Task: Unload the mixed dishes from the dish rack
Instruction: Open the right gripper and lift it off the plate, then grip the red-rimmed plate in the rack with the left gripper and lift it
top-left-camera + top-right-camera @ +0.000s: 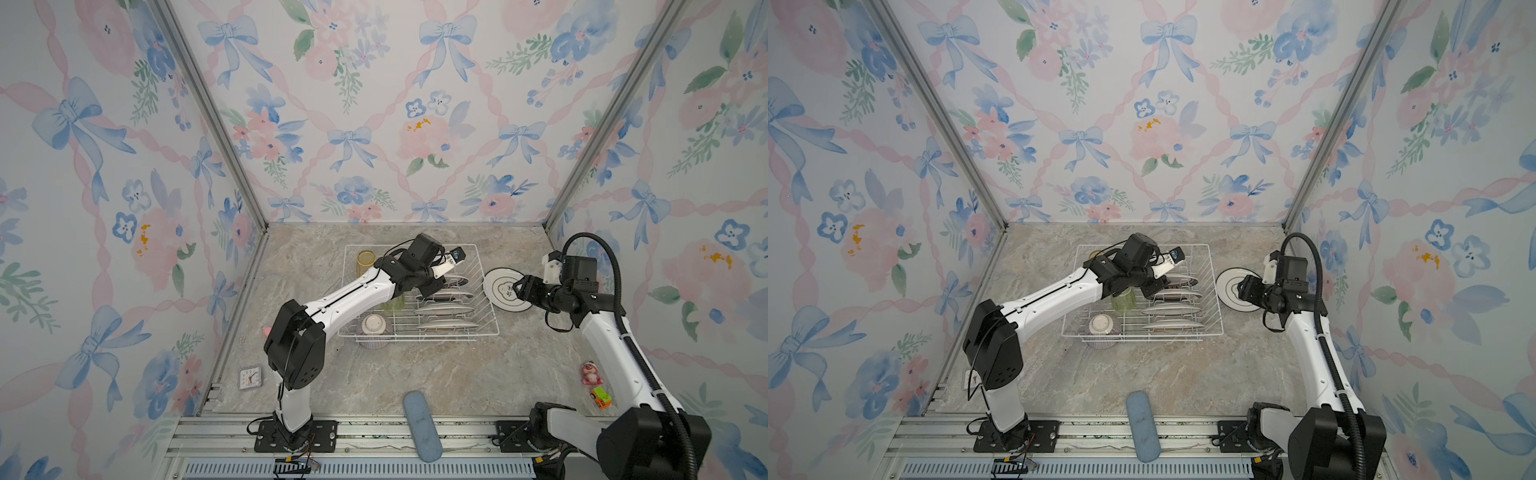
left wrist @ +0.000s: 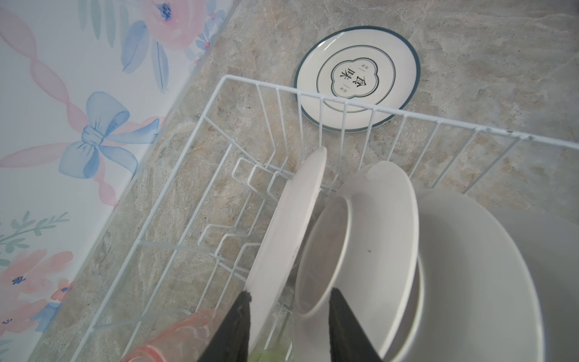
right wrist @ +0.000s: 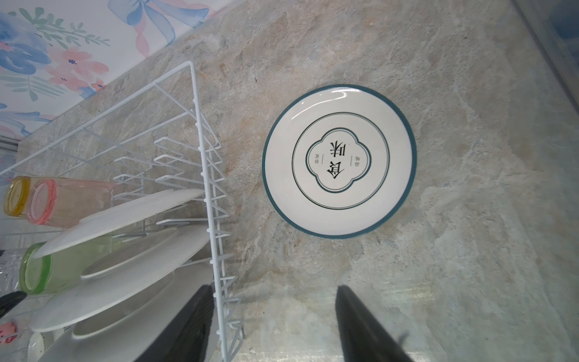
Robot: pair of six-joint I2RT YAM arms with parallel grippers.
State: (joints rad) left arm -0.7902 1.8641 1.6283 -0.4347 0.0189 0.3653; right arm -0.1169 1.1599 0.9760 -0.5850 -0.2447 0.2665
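Note:
The white wire dish rack (image 1: 493, 316) holds several white plates (image 1: 444, 309) on edge, a yellow tumbler (image 1: 365, 259), a pink tumbler (image 3: 62, 203), a green tumbler (image 1: 1123, 301) and an upturned striped bowl (image 1: 374, 328). My left gripper (image 2: 289, 294) reaches over the rack, open, its fingers above the standing plates (image 2: 288, 225). One teal-rimmed plate (image 3: 340, 161) lies flat on the counter right of the rack. My right gripper (image 3: 274, 290) hovers open by that plate's near edge, beside the rack's wall, with nothing between its fingers.
A small white clock (image 1: 250, 377) sits at the front left. A blue-grey pad (image 1: 422, 428) lies across the front edge. A pink toy figure (image 1: 591, 373) and a green toy car (image 1: 601, 397) stand at the front right. Floral walls close three sides.

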